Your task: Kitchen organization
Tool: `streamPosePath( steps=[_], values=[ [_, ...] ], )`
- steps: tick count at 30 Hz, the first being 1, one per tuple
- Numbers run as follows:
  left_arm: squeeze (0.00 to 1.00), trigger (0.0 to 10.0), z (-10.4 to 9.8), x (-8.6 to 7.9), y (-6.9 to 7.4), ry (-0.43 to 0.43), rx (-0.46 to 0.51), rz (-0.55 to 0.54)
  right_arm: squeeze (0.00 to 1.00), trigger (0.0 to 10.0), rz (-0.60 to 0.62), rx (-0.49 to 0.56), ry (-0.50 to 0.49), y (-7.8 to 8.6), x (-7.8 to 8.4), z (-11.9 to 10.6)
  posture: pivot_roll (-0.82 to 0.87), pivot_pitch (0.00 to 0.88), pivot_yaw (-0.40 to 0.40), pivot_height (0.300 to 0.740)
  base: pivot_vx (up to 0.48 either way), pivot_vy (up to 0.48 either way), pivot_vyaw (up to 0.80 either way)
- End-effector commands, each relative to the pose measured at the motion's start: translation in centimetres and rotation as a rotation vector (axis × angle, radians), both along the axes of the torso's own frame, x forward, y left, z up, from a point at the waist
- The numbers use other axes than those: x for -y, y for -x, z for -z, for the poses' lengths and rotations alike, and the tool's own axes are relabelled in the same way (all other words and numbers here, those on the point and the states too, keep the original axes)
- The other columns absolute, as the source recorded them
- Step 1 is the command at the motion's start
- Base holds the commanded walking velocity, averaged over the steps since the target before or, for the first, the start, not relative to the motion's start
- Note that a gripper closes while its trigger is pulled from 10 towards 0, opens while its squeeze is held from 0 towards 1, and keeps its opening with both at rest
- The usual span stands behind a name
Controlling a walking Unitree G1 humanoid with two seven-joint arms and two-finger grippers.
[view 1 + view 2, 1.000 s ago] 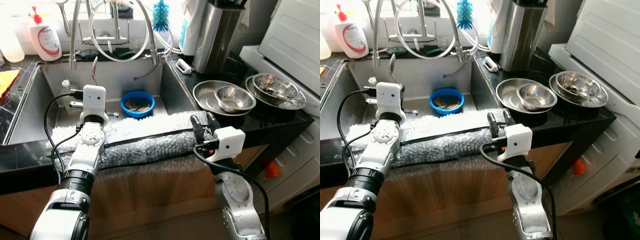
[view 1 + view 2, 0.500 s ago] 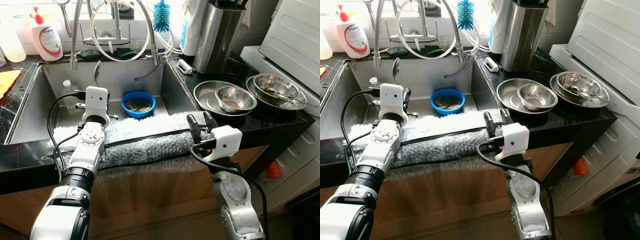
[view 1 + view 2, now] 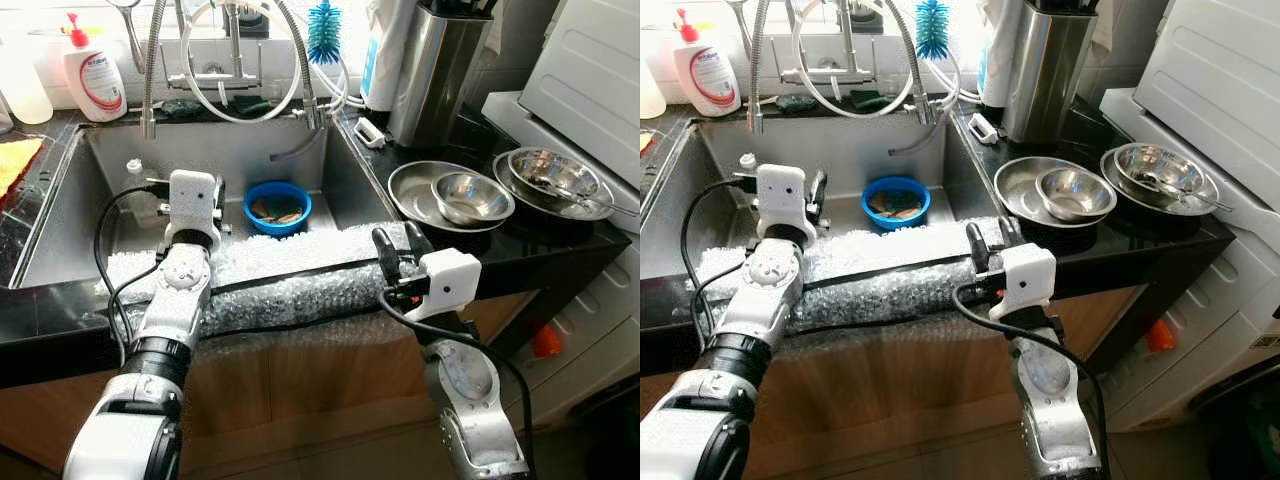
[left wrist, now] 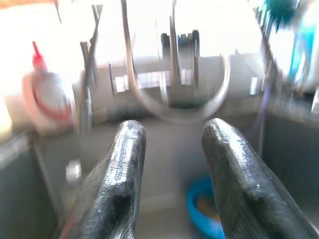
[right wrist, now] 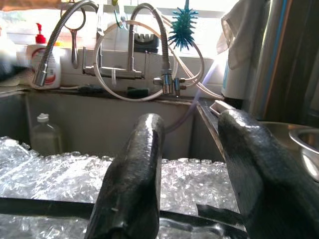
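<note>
A blue bowl (image 3: 276, 207) with scraps in it sits on the floor of the steel sink (image 3: 60, 220). My left gripper (image 4: 172, 133) hovers over the sink's front part, left of the bowl, its white wrist housing (image 3: 192, 197) above the bubble wrap (image 3: 290, 285). It is open, with nothing between the fingers. My right gripper (image 3: 398, 243) is open at the right end of the bubble wrap, pointing toward the faucet (image 5: 130, 45). On the counter to the right, a steel bowl (image 3: 472, 196) sits in a steel pan (image 3: 410, 190).
A second steel bowl (image 3: 550, 178) holding a utensil stands further right, by a white appliance (image 3: 590, 70). A soap bottle (image 3: 95, 70), blue brush (image 3: 323, 30) and steel canister (image 3: 435, 65) line the back. A small clear bottle (image 3: 132, 180) stands in the sink.
My left gripper has shifted slightly forward and right over the sink, and its wrist view is blurred. My right gripper has edged a little to the left along the bubble wrap.
</note>
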State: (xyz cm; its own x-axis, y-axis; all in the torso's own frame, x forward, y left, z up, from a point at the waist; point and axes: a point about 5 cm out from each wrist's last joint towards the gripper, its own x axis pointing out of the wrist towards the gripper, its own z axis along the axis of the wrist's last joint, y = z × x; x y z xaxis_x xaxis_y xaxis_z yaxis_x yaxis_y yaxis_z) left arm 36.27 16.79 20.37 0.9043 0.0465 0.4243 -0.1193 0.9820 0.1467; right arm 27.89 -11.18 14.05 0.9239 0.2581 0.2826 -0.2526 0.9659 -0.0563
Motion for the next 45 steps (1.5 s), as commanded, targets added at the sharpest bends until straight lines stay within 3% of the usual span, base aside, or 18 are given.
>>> streamPosePath(
  steps=[1, 7, 10, 14, 23, 33, 34, 35, 39, 45],
  values=[
    [0.0, 10.0, -3.1, 0.2, 1.0, -0.041, 0.16, 0.015, 0.0, 10.0, 0.012, -0.003, -0.005, -0.3, 0.2, -0.2, -0.02, 0.0, -0.061, 0.74, 0.0, 0.0, 0.0],
    [0.0, 10.0, -3.7, -1.1, 2.5, -0.133, 0.177, 0.018, 0.0, 10.0, 0.025, 0.005, -0.014, -0.4, 0.5, -0.5, -0.03, 0.0, -0.051, 0.74, 0.0, 0.0, 0.0],
    [0.0, 10.0, -2.4, -3.7, 4.3, -0.156, 0.133, -0.046, 0.0, 10.0, 0.047, 0.006, -0.027, -0.5, 0.8, -0.7, -0.02, 0.0, -0.054, 0.74, 0.0, 0.0, 0.0],
    [0.0, 10.0, -0.6, -4.8, 5.7, -0.158, 0.065, -0.073, 0.0, 10.0, 0.063, -0.006, -0.052, -0.7, 1.1, -0.7, -0.01, 0.0, -0.061, 0.74, 0.0, 0.0, 0.0],
    [0.0, 10.0, 0.5, -5.0, 8.0, -0.146, 0.016, -0.084, 0.0, 10.0, 0.105, 0.005, -0.06, -1.1, 2.4, -1.2, -0.01, 0.0, -0.058, 0.74, 0.0, 0.0, 0.0],
    [0.0, 10.0, 1.1, -4.4, 8.2, -0.119, -0.023, -0.082, 0.0, 10.0, 0.166, -0.02, -0.086, -1.7, 3.9, -1.6, -0.01, 0.0, -0.062, 0.74, 0.0, 0.0, 0.0],
    [0.0, 10.0, 1.1, -4.2, 8.1, -0.118, -0.024, -0.077, 0.82, 10.0, 0.181, -0.021, -0.071, -2.0, 4.2, -1.8, -0.01, 0.0, -0.062, 0.74, 0.0, 0.0, 0.0],
    [0.0, 10.0, 1.0, -4.0, 8.1, -0.111, -0.023, -0.075, 1.0, 10.0, 0.192, -0.014, -0.119, -2.3, 4.8, -2.4, -0.01, 0.0, -0.063, 0.74, 0.0, 0.0, 0.0],
    [0.0, 10.0, 1.0, -3.5, 7.9, -0.093, -0.024, -0.061, 1.0, 10.0, 0.243, -0.013, -0.149, -3.0, 6.0, -3.4, -0.01, 0.0, -0.064, 0.74, 0.0, 0.0, 0.0],
    [0.0, 10.0, 1.1, -2.8, 7.7, -0.085, -0.035, -0.036, 1.0, 10.0, 0.306, -0.076, -0.083, -4.2, 7.6, -3.8, -0.01, 0.0, -0.061, 0.74, 0.0, 0.0, 0.0]
  ],
)
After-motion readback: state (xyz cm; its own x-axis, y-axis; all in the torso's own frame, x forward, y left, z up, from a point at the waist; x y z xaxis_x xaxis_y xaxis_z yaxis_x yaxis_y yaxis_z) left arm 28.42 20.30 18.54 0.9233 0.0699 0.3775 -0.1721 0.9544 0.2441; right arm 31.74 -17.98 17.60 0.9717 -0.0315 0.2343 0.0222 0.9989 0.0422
